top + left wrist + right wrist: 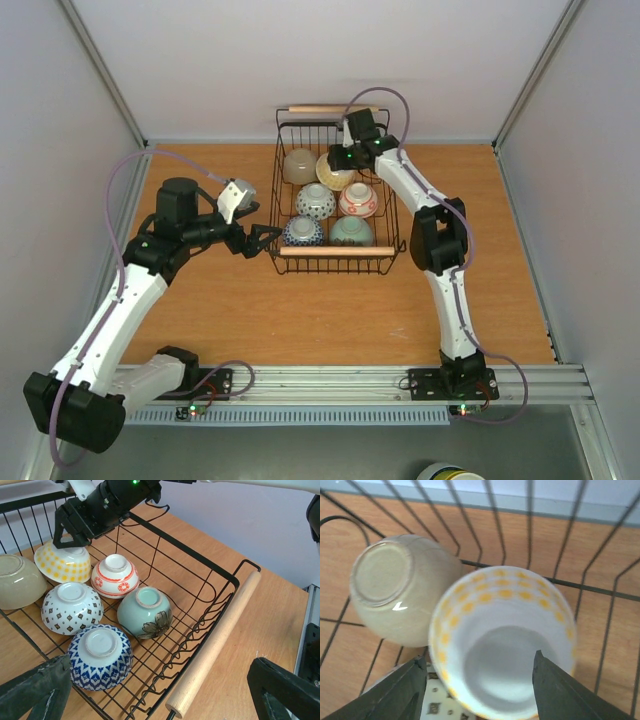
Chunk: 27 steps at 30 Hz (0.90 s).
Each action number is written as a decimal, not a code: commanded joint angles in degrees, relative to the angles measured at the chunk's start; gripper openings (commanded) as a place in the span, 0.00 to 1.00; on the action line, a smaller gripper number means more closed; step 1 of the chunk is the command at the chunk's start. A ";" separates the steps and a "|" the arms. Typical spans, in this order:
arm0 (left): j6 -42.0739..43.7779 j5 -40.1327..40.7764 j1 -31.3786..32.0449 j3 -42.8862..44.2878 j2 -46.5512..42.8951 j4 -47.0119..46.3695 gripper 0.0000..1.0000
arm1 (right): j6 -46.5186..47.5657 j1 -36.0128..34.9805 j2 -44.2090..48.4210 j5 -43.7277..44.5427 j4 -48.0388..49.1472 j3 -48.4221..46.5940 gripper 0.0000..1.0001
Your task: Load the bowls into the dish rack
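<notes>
Six bowls sit in the dish rack (277,190), which stands at the 12 o'clock side of the counter (250,320). No bowl is out on the wood. Seen from the top view, they form three rows of two.

- At 11 o'clock is one beige bowl (299,166), bottom up.
- At 1 o'clock is one yellow-dotted bowl (62,565), tilted, touching the beige one.
- At 9 o'clock is one white bowl with dark diamonds (315,201), bottom up.
- At 3 o'clock is one red-patterned bowl (358,200), bottom up.
- At 7 o'clock is one blue-patterned bowl (302,232), bottom up.
- At 5 o'clock is one pale green bowl with a flower (351,231), bottom up.

The rack has two wooden rod handles, one at the far rim (330,108) and one at the near rim (335,251).

The right tool (479,665) reaches into the rack's far end. Its jaws are spread, one finger on each side of the yellow-dotted bowl, and it grips nothing. The left tool (265,238) hovers just outside the rack's 8 o'clock corner with its jaws wide apart and nothing between them.
</notes>
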<state>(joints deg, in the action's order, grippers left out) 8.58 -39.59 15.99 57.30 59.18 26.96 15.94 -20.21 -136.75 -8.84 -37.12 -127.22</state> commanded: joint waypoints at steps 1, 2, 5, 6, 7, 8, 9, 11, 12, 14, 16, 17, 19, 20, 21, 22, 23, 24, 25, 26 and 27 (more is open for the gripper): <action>0.12 -0.83 -0.08 0.25 -0.12 -2.28 0.96 | 3.61 -3.04 1.84 7.69 -2.59 -0.29 0.61; 0.12 -0.83 -0.08 0.31 -0.24 -2.22 0.96 | 3.56 -3.08 1.84 8.32 -2.74 -0.26 0.61; 0.12 -0.92 -0.07 0.36 -0.52 -2.10 0.96 | 2.95 -3.18 1.83 9.50 -2.95 -0.15 0.62; 0.12 -0.85 -0.08 0.36 -0.67 -2.11 0.96 | 2.67 -3.14 1.82 10.55 -2.88 -0.03 0.62; 0.16 -0.78 -0.07 0.36 -0.79 -2.10 0.96 | 2.42 -3.09 1.82 10.67 -2.68 0.15 0.62; 0.13 -0.75 -0.08 0.36 -0.81 -2.14 0.96 | 2.27 -3.10 1.83 10.75 -2.51 0.41 0.63; 0.12 -0.75 -0.12 0.36 -0.88 -2.03 0.96 | 2.06 -3.13 1.91 10.82 -2.37 0.56 0.63; 0.08 -0.61 -0.04 0.36 -0.90 -2.05 0.96 | 1.66 -3.11 2.28 11.03 -1.81 1.13 0.63; 0.11 -0.51 -0.12 0.31 -0.88 -2.07 0.96 | 1.45 -3.15 2.61 11.18 -1.46 1.55 0.63; 0.08 -0.36 -0.06 0.36 -0.91 -2.09 0.96 | 1.06 -3.10 3.59 11.13 -0.52 2.91 0.63; 0.12 0.30 -0.09 0.36 -0.95 -2.16 0.96 | 0.57 -3.17 5.78 11.11 1.43 5.62 0.63; 0.15 1.32 -0.12 0.36 -0.99 -2.33 0.96 | 0.27 -3.17 7.17 11.49 2.44 7.33 0.63; 0.06 3.21 -0.03 0.51 -1.09 -2.51 0.96 | -0.49 -3.14 10.63 13.49 4.60 11.15 0.63; -0.09 4.57 -0.07 0.60 -1.08 -2.65 0.96 | -0.82 -3.13 12.84 14.71 6.01 13.49 0.63; -0.21 5.60 -0.07 0.70 -1.08 -2.68 0.96 | -0.97 -3.09 15.17 15.72 7.54 16.04 0.63; -0.22 6.74 -0.10 0.83 -1.16 -2.79 0.96 | -1.04 -3.14 17.50 16.52 9.04 18.57 0.63; -0.23 8.00 -0.12 0.88 -1.25 -2.92 0.96 | -1.09 -3.07 20.03 17.60 10.75 21.37 0.63; -0.19 9.64 -0.08 0.88 -1.31 -3.10 0.96 | -1.02 -3.14 23.35 18.67 12.17 23.89 0.64; -0.15 11.55 -0.09 0.93 -1.43 -3.31 0.96 | -1.12 -3.09 26.19 20.03 13.33 26.50 0.64; -0.14 13.90 -0.09 1.01 -1.47 -3.46 0.96 | -1.36 -3.09 29.08 22.24 14.55 29.06 0.65; 0.06 16.21 -0.08 1.27 -1.60 -3.48 0.96 | -1.62 -3.08 31.75 23.85 15.60 31.51 0.66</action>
<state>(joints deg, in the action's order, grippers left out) 8.36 -31.88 15.99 57.30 58.98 26.70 15.90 -23.18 -116.31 7.20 -29.71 -101.60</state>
